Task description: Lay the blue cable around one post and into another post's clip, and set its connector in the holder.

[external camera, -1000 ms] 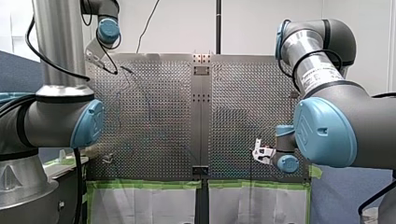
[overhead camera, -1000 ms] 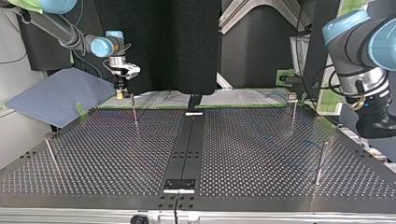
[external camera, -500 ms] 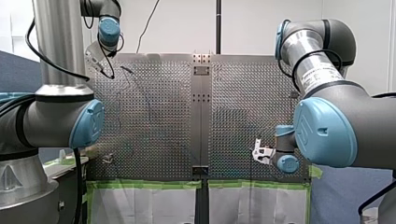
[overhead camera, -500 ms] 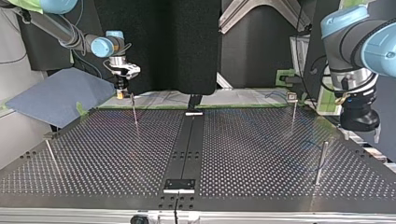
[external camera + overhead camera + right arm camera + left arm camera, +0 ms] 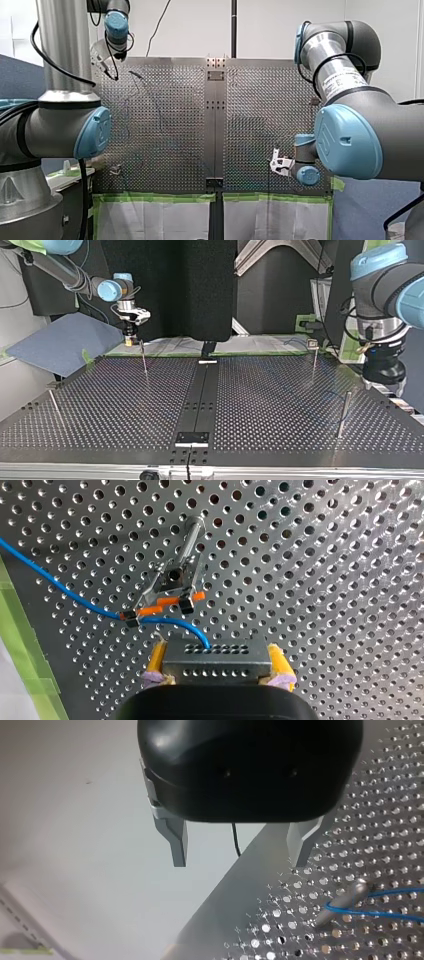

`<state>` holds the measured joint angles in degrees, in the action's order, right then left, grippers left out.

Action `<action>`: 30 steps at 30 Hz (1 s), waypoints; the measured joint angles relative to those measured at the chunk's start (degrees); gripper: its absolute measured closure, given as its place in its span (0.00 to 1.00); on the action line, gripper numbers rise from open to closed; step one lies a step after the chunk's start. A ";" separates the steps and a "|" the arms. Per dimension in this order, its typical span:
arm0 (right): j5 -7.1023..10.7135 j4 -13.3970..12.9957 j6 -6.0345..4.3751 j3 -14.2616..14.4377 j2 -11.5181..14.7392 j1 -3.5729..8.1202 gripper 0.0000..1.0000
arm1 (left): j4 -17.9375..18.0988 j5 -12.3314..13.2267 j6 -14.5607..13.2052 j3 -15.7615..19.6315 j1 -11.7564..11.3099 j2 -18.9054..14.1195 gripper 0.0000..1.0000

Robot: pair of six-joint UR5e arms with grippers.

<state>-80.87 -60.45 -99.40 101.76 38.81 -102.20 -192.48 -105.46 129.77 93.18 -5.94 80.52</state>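
In the right wrist view my right gripper (image 5: 216,652) has its yellow pads shut on the metal connector (image 5: 215,666). The blue cable (image 5: 60,590) leaves the connector, passes through the orange-tipped clip (image 5: 170,600) on a post just ahead of the fingers, and runs off over the perforated table. In the left wrist view my left gripper (image 5: 240,862) hangs open and empty over the table's edge. Beside and below it the blue cable (image 5: 385,912) loops around a plain post (image 5: 345,900). In the top view my right gripper (image 5: 129,337) is at the back left and my left gripper (image 5: 384,386) at the right edge.
More thin posts stand on the table: one (image 5: 54,407) at the top view's left, one with a clip head (image 5: 313,352) at its back right, one (image 5: 344,412) below my left gripper. A black strip (image 5: 200,395) runs down the middle. Green tape (image 5: 155,197) edges the table's near side.
My left arm's wrist has turned and its open gripper has drifted slightly toward the front view's upper left. My right gripper and the connector have stayed still.
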 joint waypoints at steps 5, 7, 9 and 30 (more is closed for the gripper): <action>-0.10 0.23 0.21 -0.12 0.00 -0.12 0.75 | -2.49 0.23 -2.51 -1.60 -0.01 0.30 0.00; -0.21 0.33 0.28 -0.16 0.00 -0.18 0.75 | -3.45 0.53 -3.46 -2.10 -0.01 0.39 0.00; -0.31 0.39 0.30 -0.18 0.00 -0.19 0.75 | -4.14 0.68 -4.30 -2.39 -0.02 0.51 0.00; -0.44 0.70 0.33 -0.26 0.01 -0.24 0.75 | -5.92 2.76 -14.47 -5.66 -0.12 2.63 0.00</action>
<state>-81.31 -59.75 -99.07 101.50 38.82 -102.44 -198.40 -102.70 115.30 87.52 -6.06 83.15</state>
